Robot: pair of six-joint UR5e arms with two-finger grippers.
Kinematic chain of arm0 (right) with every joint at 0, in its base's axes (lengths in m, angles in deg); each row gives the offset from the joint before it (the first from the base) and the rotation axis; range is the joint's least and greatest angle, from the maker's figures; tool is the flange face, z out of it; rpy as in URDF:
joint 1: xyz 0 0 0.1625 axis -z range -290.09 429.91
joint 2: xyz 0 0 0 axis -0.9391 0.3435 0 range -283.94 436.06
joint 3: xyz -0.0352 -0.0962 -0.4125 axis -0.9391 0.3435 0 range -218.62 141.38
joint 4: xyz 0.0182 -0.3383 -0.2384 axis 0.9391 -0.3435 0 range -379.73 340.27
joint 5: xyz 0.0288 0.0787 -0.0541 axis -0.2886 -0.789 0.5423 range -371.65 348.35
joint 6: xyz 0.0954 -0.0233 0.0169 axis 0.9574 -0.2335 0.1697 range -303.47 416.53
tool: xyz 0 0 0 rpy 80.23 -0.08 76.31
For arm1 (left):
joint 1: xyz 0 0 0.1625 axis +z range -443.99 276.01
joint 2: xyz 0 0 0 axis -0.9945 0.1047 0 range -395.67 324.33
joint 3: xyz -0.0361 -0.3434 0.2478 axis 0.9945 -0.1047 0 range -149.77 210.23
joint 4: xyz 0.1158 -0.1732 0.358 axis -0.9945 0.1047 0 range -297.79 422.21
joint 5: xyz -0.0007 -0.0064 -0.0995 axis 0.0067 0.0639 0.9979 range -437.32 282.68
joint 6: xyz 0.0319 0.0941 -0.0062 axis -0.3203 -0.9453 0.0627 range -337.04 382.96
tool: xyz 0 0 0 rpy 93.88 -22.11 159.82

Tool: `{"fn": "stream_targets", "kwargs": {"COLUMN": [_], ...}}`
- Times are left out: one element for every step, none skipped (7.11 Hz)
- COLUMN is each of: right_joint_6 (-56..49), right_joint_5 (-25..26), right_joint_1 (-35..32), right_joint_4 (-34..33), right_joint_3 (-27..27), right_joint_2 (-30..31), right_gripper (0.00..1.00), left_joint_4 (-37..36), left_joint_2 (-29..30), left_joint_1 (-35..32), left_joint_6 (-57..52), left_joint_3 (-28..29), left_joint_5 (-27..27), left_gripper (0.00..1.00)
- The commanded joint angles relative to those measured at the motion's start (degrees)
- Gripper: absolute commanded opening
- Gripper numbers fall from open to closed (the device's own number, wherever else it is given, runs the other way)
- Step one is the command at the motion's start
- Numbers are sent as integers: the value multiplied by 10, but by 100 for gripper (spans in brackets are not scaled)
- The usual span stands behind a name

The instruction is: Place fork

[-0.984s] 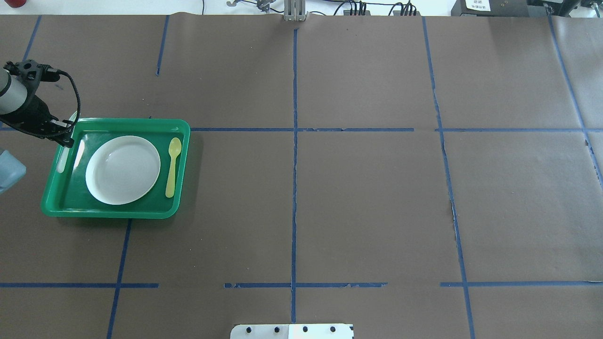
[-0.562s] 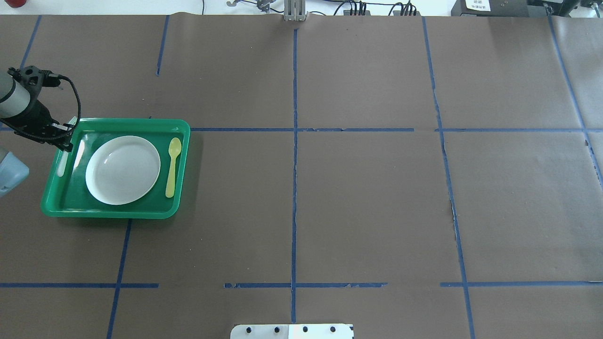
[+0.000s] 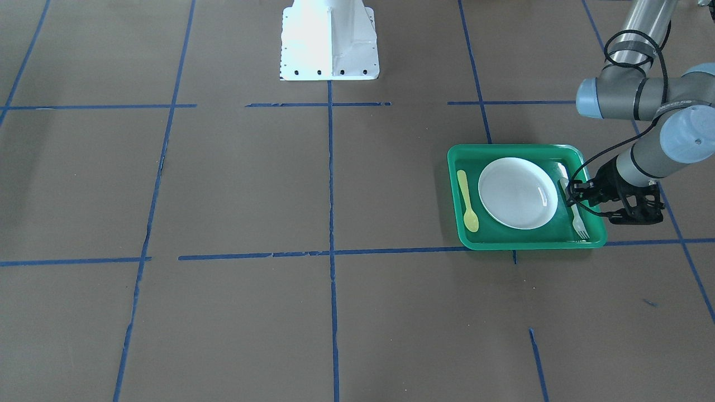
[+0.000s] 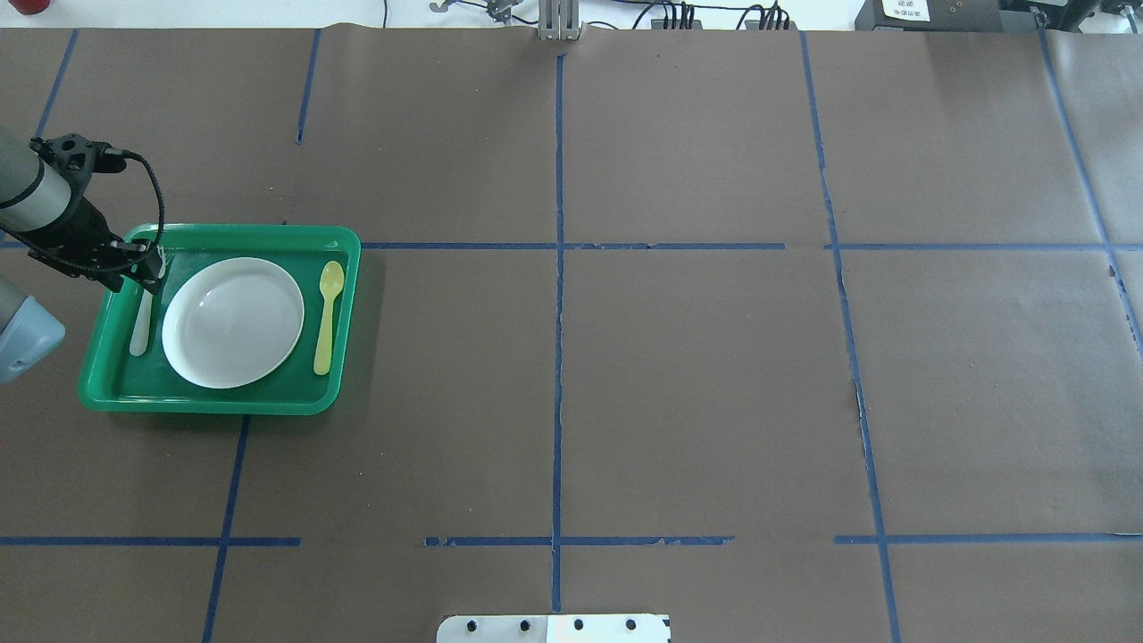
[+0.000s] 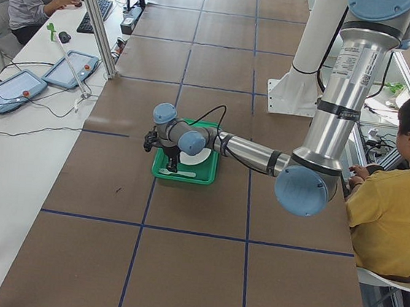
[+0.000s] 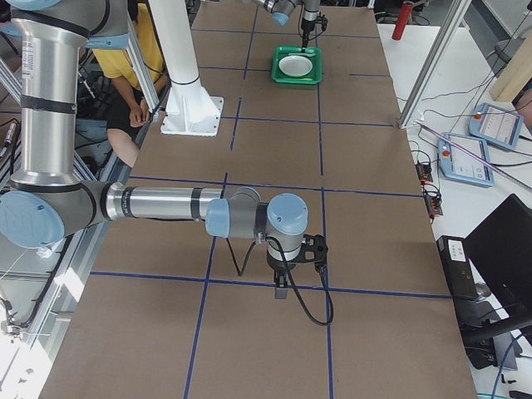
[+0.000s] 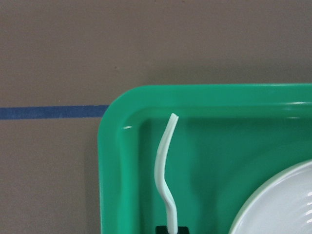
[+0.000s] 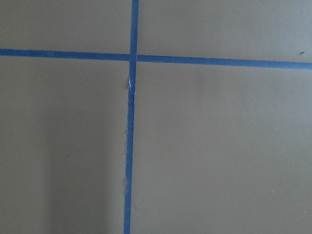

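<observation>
Whitish fork (image 4: 140,326), green tray (image 4: 205,403), white plate (image 4: 232,321), yellow-green spoon (image 4: 327,313), brown table (image 4: 696,375) gridded with blue tape (image 4: 558,357)

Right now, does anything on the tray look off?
The fork: the wrist view shows it edge-on with an S-bend, one end at the left gripper, so it seems on edge, not flat. It is inside the tray, beside the plate; the spoon lies straight.
</observation>
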Motion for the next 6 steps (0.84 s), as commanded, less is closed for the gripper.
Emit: {"fn": "stream_targets", "kwargs": {"right_joint_6": [-1,-1,0,0,0,-1], "right_joint_5": [0,0,0,0,0,0], "right_joint_1": [0,0,0,0,0,0], "right_joint_4": [0,0,0,0,0,0], "right_joint_3": [0,-1,0,0,0,0], "right_joint_2": [0,0,0,0,0,0], "right_gripper": [100,100,100,100,100,100], "left_joint_4": [-7,-7,-8,-8,-32,-83], "left_joint_2": [-10,-32,-47,-52,-52,-51], "left_joint_1": [-28,-75,-131,-180,-215,-263], "left_joint_6": [-80,-156,-238,-299,-341,-419], "left_joint_3": [-26,-24,-17,3,18,20], "left_joint_5": [-2,-2,-2,-1,0,0], "left_gripper": [94,94,94,95,94,94]}}
